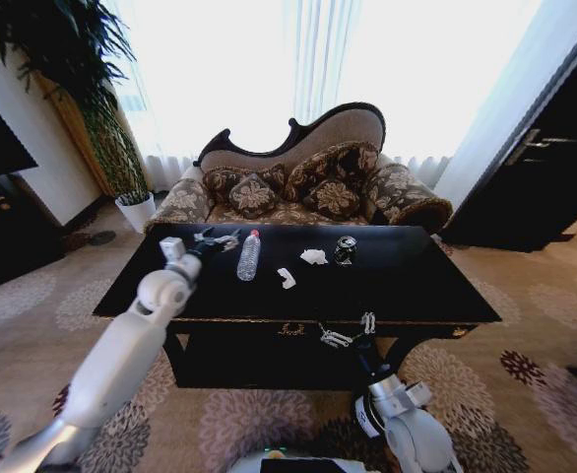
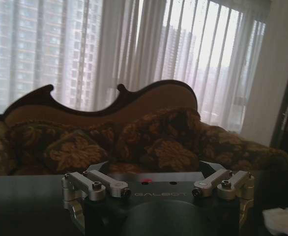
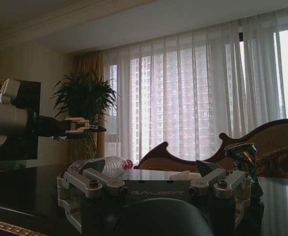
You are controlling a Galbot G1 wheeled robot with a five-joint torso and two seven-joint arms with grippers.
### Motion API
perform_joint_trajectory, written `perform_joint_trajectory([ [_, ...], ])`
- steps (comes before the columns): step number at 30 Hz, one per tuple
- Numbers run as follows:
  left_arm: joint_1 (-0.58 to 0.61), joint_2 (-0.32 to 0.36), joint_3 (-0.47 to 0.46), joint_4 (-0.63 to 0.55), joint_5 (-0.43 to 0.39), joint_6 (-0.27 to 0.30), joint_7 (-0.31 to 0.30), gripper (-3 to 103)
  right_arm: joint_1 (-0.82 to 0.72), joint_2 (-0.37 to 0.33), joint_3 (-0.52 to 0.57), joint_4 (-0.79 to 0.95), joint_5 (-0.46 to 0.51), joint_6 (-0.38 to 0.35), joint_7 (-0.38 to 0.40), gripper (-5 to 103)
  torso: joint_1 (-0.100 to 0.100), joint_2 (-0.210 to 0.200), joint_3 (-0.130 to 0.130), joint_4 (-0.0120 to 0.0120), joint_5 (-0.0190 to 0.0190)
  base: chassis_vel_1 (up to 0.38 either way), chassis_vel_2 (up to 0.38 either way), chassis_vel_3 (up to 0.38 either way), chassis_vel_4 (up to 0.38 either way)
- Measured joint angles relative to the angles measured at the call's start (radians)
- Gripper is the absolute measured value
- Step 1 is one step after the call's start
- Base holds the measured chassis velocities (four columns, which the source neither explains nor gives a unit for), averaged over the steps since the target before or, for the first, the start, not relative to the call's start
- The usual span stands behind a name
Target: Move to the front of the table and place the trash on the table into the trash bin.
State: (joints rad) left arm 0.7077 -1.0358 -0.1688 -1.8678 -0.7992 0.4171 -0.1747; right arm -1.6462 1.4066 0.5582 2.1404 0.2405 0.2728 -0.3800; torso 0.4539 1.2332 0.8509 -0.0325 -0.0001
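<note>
The glossy black table (image 1: 421, 281) stands right in front of me. On it lie a clear bottle (image 1: 249, 255) with a red cap, two white paper scraps (image 1: 287, 278) (image 1: 314, 256) and a small black can (image 1: 345, 249). My left gripper (image 1: 220, 239) hovers open over the table's back left, just left of the bottle, holding nothing. My right gripper (image 1: 352, 330) hangs open and empty at the table's front edge, just above the top. From the right wrist, the bottle (image 3: 102, 166), the can (image 3: 241, 155) and the left gripper (image 3: 87, 129) show. The trash bin is out of view.
A patterned sofa (image 1: 298, 177) with cushions stands close behind the table. A tall plant (image 1: 82, 89) in a white pot (image 1: 136, 209) is at the back left. A dark door (image 1: 554, 168) fills the right side. Carpet lies open on both sides of the table.
</note>
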Motion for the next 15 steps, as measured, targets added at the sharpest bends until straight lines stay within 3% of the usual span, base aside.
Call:
perform_joint_trajectory([
  [5, 0.021, -0.017, 0.049, -0.045, 0.033, 0.031, -0.015, 100, 0.016, -0.003, -0.008, -0.019, -0.007, 0.000, -0.002, 100, 0.000, 0.000, 0.000, -0.0001, 0.0001, 0.000, 0.000, 0.000, 0.000],
  [15, 0.093, -0.054, 0.079, -0.043, 0.146, 0.028, 0.007, 100, 0.034, -0.007, -0.018, -0.053, -0.015, 0.007, -0.012, 100, 0.000, 0.000, 0.000, 0.0000, 0.0000, 0.000, 0.000, 0.000, 0.000],
])
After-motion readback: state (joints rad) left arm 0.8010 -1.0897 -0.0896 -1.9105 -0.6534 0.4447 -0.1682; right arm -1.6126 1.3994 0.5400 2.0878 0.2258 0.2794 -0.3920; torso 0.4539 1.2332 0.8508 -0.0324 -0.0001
